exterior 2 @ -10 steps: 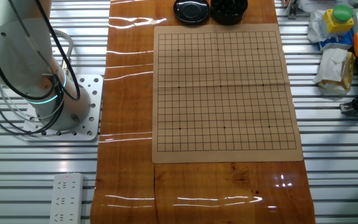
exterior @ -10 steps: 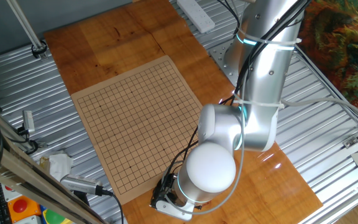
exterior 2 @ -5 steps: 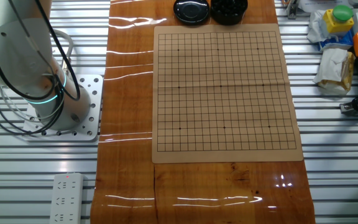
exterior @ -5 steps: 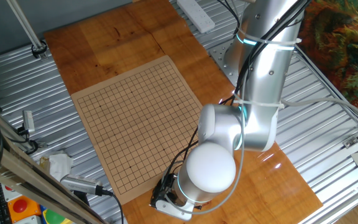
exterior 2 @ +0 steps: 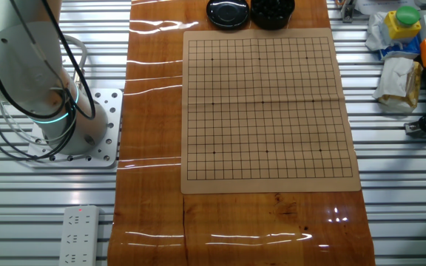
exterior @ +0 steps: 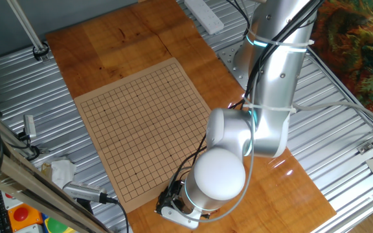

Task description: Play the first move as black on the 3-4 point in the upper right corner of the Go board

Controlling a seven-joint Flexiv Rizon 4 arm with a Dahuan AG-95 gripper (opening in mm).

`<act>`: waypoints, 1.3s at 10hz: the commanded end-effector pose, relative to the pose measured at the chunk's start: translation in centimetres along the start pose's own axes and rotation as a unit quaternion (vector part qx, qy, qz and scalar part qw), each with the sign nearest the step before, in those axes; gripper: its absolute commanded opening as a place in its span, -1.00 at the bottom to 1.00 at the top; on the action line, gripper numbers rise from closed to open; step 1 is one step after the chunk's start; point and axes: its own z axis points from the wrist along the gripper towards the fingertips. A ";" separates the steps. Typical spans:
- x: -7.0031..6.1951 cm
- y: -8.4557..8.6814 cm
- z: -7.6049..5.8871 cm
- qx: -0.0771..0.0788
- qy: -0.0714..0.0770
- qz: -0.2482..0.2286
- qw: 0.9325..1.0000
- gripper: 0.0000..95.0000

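Jaws are hiding under the silver arm's round wrist [exterior: 219, 175], so you're guessing their state; the tan wooden gridded Go board [exterior 2: 267, 111] is sitting bare, stone-free.

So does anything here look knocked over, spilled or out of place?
Nothing stands out. The board lies flat and square on the wooden tabletop, with no stones on its grid. A black lid and a dark bowl sit neatly beyond its far edge. The clutter lies off to the side.
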 end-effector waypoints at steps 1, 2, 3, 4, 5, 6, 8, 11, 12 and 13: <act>0.0 0.0 0.1 -0.003 0.003 0.000 1.000 -0.60; 0.0 0.0 0.1 -0.005 0.002 -0.002 1.000 -0.60; 0.0 0.0 0.0 -0.007 0.001 -0.006 1.000 -0.60; 0.0 0.0 0.0 -0.008 0.001 -0.007 1.000 -0.60; 0.0 0.0 -0.2 -0.010 0.003 -0.010 1.000 -0.60; 0.0 0.0 -0.5 -0.011 0.006 -0.011 1.000 -0.60; 0.2 -0.1 -1.1 -0.012 0.009 -0.015 1.000 -0.60; 0.7 -0.9 -1.2 -0.013 0.008 -0.020 1.000 -0.60; 1.0 -1.4 -1.2 -0.014 0.008 -0.024 1.000 -0.60; 1.0 -1.7 -1.3 -0.015 0.008 -0.026 1.000 -0.60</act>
